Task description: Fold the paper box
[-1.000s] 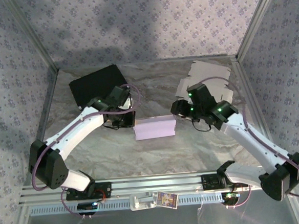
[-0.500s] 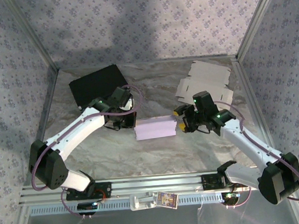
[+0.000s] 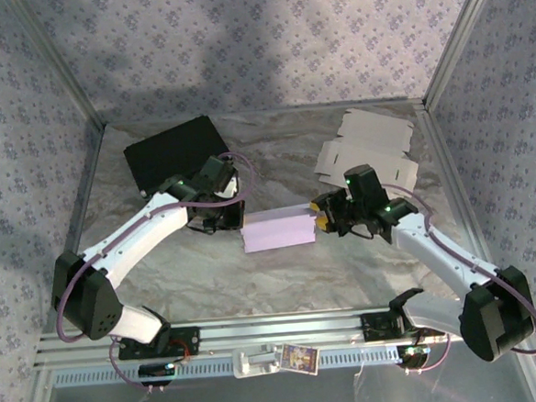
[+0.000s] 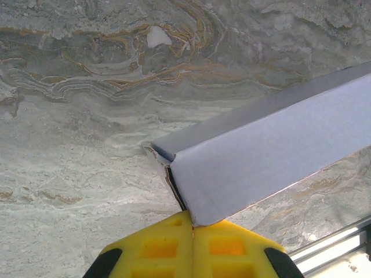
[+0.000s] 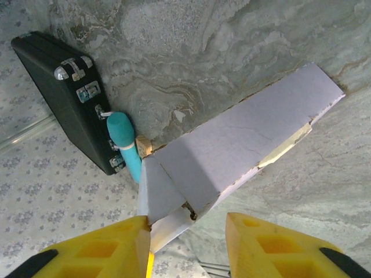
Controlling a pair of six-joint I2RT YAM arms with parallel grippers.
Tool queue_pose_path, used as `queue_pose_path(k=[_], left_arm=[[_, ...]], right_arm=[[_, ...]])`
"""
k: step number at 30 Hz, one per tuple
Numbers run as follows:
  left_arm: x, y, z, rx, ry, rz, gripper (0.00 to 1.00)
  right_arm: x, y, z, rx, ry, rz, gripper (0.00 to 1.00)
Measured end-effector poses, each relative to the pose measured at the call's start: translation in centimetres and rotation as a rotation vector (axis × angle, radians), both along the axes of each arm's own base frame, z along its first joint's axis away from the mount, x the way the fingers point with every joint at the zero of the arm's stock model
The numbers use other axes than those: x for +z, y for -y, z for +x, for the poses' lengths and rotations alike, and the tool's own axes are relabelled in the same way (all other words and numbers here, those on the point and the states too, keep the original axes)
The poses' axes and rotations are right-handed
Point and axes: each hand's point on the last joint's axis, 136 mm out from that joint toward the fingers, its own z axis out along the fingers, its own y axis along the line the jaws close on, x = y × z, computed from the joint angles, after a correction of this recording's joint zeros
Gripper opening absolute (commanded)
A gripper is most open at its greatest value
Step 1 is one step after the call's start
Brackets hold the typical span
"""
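Lying mid-frame in the top view was the paper box (image 3: pixel 277 229), lilac, part-folded. Left gripper (image 4: pixel 193 231) was clenched on its left-end corner. Right gripper (image 5: pixel 186 226) stood released, jaws apart astride the right-end flap.

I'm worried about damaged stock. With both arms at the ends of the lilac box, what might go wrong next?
1. The left fingers pinch only a corner of the paper box, whose edge there looks frayed; a push from the other end may tear it or pull it free.
2. The right fingers stand apart around the loose end flap, which touches just one of them; closing may crease it rather than tuck it.
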Motion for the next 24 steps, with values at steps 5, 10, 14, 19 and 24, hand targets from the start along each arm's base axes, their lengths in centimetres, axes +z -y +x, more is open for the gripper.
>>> queue_pose_path(k=[5,10,14,19,24], left_arm=[[0.4,-0.1,-0.6,0.011,-0.012,-0.008,0.28],[2.8,-0.3,-1.3,0.054,0.002,-0.084,0.42],[5.1,-1.1,-0.9,0.156,0.008,-0.199,0.45],[3.7,-2.1,-0.3,0.283,-0.067,-0.26,0.42],[0.7,-1.5,-0.8,0.309,-0.169,-0.265,0.39]], right_arm=[[-0.4,0.0,-0.3,0.026,-0.009,-0.011,0.33],[-1.0,0.2,-1.2,0.055,-0.036,-0.029,0.32],[-1.2,0.2,-1.5,0.067,-0.049,-0.033,0.31],[-1.2,0.2,-1.7,0.071,-0.056,-0.03,0.3],[-1.2,0.2,-1.7,0.075,-0.052,-0.033,0.3]])
